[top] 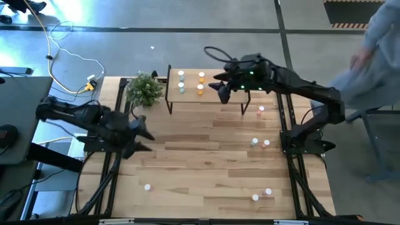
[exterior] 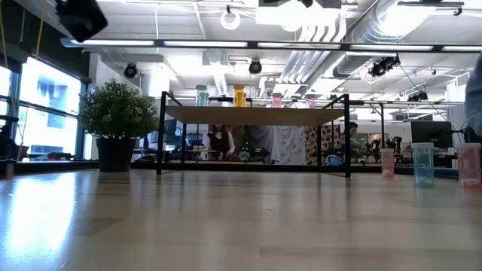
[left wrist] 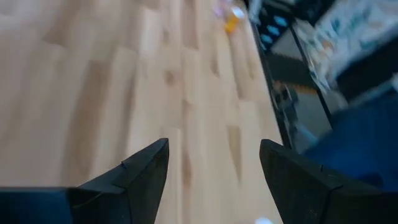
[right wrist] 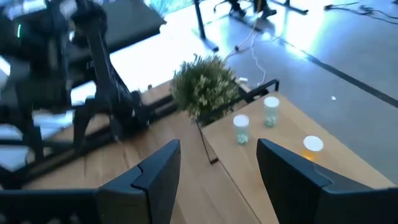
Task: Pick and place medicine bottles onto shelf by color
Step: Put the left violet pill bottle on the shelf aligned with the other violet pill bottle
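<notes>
From my station I read the surface (top: 206, 156) as pale blond wood in long slats with darker grain streaks. The shelf (top: 215, 80) is the same light wood on black legs. On it I see two pale green medicine bottles (top: 181, 82) and two orange ones (top: 200, 84), all white-capped. Loose bottles on the surface look pink (top: 261, 110), pale green (top: 254, 143) and pink-red (top: 266, 144); three others show only white caps from above. The plant (top: 145, 89) is dusty green in a black pot (exterior: 116, 154). Both arms are black, the right end effector (top: 222, 94) with green indicator lights behind it, the left end effector (top: 142, 132) plain black.
</notes>
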